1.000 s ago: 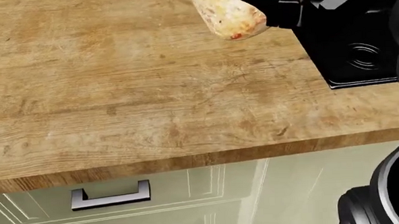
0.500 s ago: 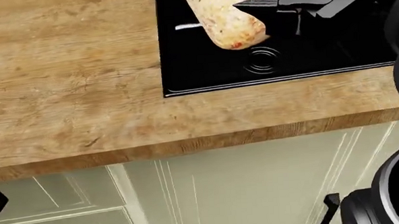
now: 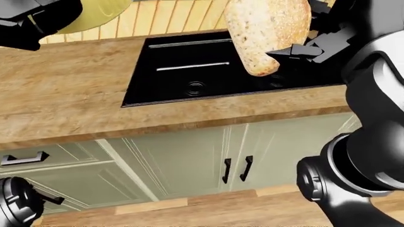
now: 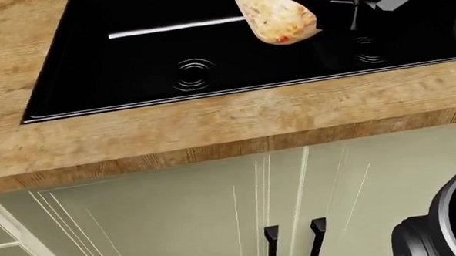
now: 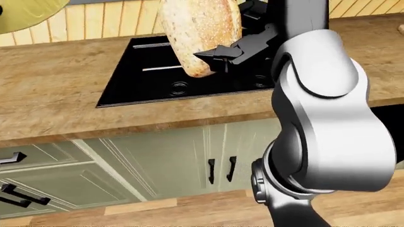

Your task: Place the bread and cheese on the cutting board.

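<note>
The right hand pinches the bread above the black sink at 12 o'clock; the left hand grips the yellow cheese.

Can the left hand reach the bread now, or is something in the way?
Probably not without a handover: the bread is already gripped by the right hand above the sink, while the left hand holds the yellow cheese.

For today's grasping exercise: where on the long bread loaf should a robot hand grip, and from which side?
Grip the bread loaf across its narrow width near one end, coming from the left-eye view's right, as the right robot hand does; it is long and rounded, so short-axis fingers span it.
</note>
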Motion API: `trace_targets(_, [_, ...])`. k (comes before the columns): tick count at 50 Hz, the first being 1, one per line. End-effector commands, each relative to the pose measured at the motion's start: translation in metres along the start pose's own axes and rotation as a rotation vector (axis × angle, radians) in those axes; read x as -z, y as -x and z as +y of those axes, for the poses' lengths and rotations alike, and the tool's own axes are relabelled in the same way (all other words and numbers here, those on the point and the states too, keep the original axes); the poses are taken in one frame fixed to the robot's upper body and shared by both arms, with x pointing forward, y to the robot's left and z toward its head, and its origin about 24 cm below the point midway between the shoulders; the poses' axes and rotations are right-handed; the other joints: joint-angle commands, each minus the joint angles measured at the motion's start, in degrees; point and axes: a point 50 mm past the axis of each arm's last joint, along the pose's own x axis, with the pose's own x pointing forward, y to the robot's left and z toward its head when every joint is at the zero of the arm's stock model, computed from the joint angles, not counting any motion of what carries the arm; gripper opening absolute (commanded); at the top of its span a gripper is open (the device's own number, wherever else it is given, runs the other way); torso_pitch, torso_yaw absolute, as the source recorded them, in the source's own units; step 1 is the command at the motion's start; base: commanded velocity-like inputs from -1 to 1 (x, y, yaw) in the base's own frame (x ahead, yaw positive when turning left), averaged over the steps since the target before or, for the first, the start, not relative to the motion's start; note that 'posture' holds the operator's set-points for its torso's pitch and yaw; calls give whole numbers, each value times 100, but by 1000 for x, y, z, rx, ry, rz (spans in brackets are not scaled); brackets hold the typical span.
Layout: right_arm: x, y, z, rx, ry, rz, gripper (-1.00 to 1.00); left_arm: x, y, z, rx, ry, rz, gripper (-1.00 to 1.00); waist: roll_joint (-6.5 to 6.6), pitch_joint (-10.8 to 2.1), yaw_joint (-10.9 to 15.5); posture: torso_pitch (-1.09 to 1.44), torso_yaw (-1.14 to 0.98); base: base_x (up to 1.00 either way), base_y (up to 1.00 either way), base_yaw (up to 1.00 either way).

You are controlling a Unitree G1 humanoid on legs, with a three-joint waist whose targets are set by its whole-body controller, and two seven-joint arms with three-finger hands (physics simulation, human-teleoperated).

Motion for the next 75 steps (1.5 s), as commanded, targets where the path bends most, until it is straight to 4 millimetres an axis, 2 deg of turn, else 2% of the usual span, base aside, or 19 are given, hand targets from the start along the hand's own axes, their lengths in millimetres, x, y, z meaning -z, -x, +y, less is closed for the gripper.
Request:
trace_targets(1, [-12, 2, -1, 3, 2, -68, -100, -13, 2, 10, -64, 22, -72, -100, -7, -150, 22, 0, 0, 0, -45, 0])
trace_targets(6, [-13, 2, -1, 5, 4, -68, -100, -13, 1, 11, -65, 22, -74, -100, 307, -257, -5, 0, 0, 0, -48, 0])
trace_targets(11, [-13, 1, -1, 5, 5, -67, -100, -13, 1, 11, -65, 22, -74, -100, 403, -307, -112, 0, 0, 0, -64, 0])
trace_targets(15, [-13, 1, -1, 7, 5, -66, -100, -13, 1, 11, -64, 22, -74, -100, 42, -153, -117, 0, 0, 0, -67, 0])
trace_targets(17, [-12, 1, -1, 9, 5, -65, -100, -13, 1, 11, -65, 23, -74, -100, -471, -417, -112, 0, 0, 0, -71, 0])
trace_targets(19, [-11, 1, -2, 9, 5, -63, -100, -12, 1, 10, -63, 22, -73, -100, -301, -134, -178, 0, 0, 0, -75, 0])
trace_targets(27, [-10, 1, -1, 7, 6, -60, -100, -12, 2, 10, -60, 23, -72, -100, 487, -74, -181, 0, 0, 0, -75, 0])
trace_targets(32, [-10, 1, 0, 4, 8, -60, -100, -12, 1, 10, -62, 20, -72, -100, 453, -239, -131, 0, 0, 0, -75, 0])
trace_targets(38, [-10, 1, -1, 5, 9, -60, -100, -12, 1, 9, -62, 20, -73, -100, 84, -135, -99, 0, 0, 0, -75, 0])
trace_targets(40, [-10, 1, -1, 6, 10, -61, -100, -12, 1, 9, -63, 20, -72, -100, -260, -211, -74, 0, 0, 0, -75, 0])
trace_targets(41, [-10, 1, -1, 6, 10, -61, -100, -12, 1, 9, -63, 19, -72, -100, -628, -325, -86, 0, 0, 0, -75, 0])
trace_targets(42, [-10, 1, -1, 5, 10, -60, -100, -12, 1, 8, -62, 19, -72, -100, -349, -216, -101, 0, 0, 0, -75, 0])
trace_targets(51, [-9, 0, -1, 4, 8, -59, -100, -11, 0, 8, -60, 21, -69, -100, 14, -91, -129, 0, 0, 0, -75, 0])
trace_targets(54, [-9, 0, 0, 2, 7, -57, -100, -10, 0, 7, -59, 20, -68, -100, 266, -195, -117, 0, 0, 0, -76, 0])
trace_targets(58, [-8, 1, -2, 8, 8, -52, -100, -10, 0, 8, -60, 23, -67, -100, 338, -254, -136, 0, 0, 0, -75, 0])
trace_targets(62, [-8, 1, -2, 6, 11, -52, -100, -11, 0, 8, -59, 23, -68, -100, -33, -92, -96, 0, 0, 0, -75, 0])
trace_targets(64, [-9, 1, -3, 8, 13, -51, -100, -11, 0, 8, -59, 23, -68, -100, -632, -453, -103, 0, 0, 0, -75, 0])
trace_targets(65, [-9, 1, -2, 7, 13, -52, -100, -11, 0, 8, -59, 22, -68, -100, -330, -121, -178, 0, 0, 0, -75, 0])
trace_targets(75, [-7, 0, 0, 3, 14, -49, -100, -11, 0, 7, -58, 20, -70, -100, 105, -71, -80, 0, 0, 0, -75, 0])
